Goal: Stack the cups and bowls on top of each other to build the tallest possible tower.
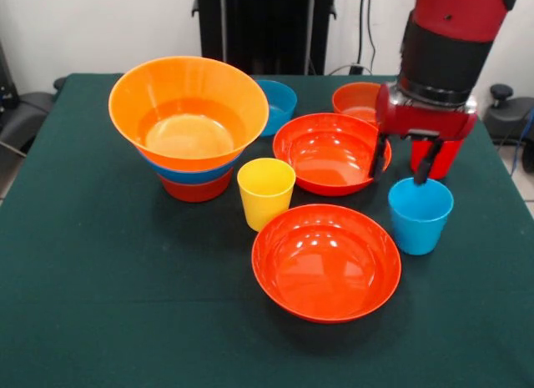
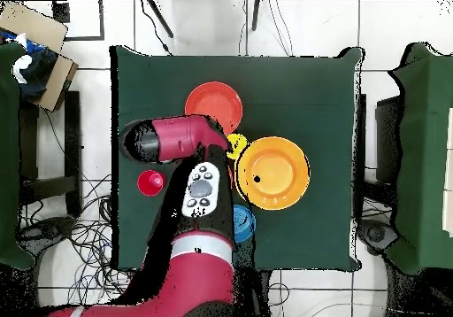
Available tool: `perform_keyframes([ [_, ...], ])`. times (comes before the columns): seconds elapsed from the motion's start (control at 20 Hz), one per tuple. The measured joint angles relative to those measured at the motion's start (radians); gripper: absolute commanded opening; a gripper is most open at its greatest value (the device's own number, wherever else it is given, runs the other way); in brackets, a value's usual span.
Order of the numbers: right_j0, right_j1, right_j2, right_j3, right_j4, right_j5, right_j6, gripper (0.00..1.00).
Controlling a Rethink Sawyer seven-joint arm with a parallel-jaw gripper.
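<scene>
Table: green cloth-covered table (image 1: 100, 321), landmark for all below.
Arm: red and black Sawyer arm (image 2: 190, 141) over the table's right side in the front view.
Tower: huge glossy orange plastic bowl (image 1: 188, 113) nested on a large blue bowl (image 1: 190, 175), itself on a small red-orange bowl (image 1: 196, 190), at the table's left (three layers show).
Shallow bowls: one wide red-orange plastic bowl (image 1: 326, 263) near the table's front edge, the second (image 1: 325, 153) toward mid-table.
Small bowls: blue one (image 1: 279, 104) and red-orange one (image 1: 356, 98), both at the table's far side.
Cups: yellow tapered plastic tumbler (image 1: 266, 193) mid-table; light blue tumbler (image 1: 420, 214) at the right; red tumbler (image 1: 438, 157) behind it, partly hidden.
Gripper: black-fingered gripper (image 1: 405, 158) just above the light blue tumbler's far rim, jaws apart, holding nothing.
</scene>
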Motion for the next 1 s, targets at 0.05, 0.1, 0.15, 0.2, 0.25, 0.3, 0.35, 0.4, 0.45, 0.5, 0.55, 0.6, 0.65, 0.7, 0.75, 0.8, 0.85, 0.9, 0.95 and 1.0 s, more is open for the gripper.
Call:
perform_keyframes([
  [0.05, 0.014, -0.016, -0.009, 0.0, 0.009, 0.011, 0.008, 1.0],
  [0.1, 0.019, -0.022, -0.012, 0.0, 0.013, 0.017, 0.011, 1.0],
  [0.15, 0.024, -0.029, -0.016, 0.0, 0.018, 0.022, 0.014, 1.0],
  [0.2, 0.029, -0.038, -0.02, 0.0, 0.022, 0.031, 0.017, 1.0],
  [0.25, 0.033, -0.044, -0.023, 0.0, 0.024, 0.035, 0.019, 1.0],
  [0.3, 0.041, -0.061, -0.031, 0.0, 0.03, 0.051, 0.021, 1.0],
  [0.35, 0.043, -0.064, -0.033, 0.0, 0.032, 0.056, 0.021, 1.0],
  [0.4, 0.044, -0.068, -0.035, 0.0, 0.033, 0.06, 0.021, 1.0],
  [0.45, 0.049, -0.079, -0.042, -0.002, 0.037, 0.08, 0.021, 1.0],
  [0.5, 0.049, -0.082, -0.044, -0.002, 0.039, 0.085, 0.021, 1.0],
  [0.55, 0.05, -0.085, -0.045, -0.002, 0.04, 0.089, 0.021, 1.0],
  [0.6, 0.05, -0.088, -0.047, -0.002, 0.043, 0.095, 0.021, 1.0],
  [0.65, 0.05, -0.091, -0.051, -0.002, 0.047, 0.1, 0.021, 1.0],
  [0.7, 0.05, -0.091, -0.053, -0.002, 0.051, 0.1, 0.021, 1.0],
  [0.75, 0.05, -0.09, -0.054, -0.002, 0.054, 0.1, 0.021, 1.0],
  [0.8, 0.05, -0.086, -0.055, -0.002, 0.059, 0.1, 0.021, 1.0],
  [0.85, 0.05, -0.081, -0.055, -0.002, 0.062, 0.1, 0.021, 1.0],
  [0.9, 0.05, -0.076, -0.055, -0.002, 0.064, 0.099, 0.021, 1.0],
  [0.95, 0.05, -0.071, -0.055, -0.002, 0.066, 0.098, 0.021, 1.0],
  [1.0, 0.05, -0.067, -0.055, -0.002, 0.068, 0.096, 0.021, 1.0],
])
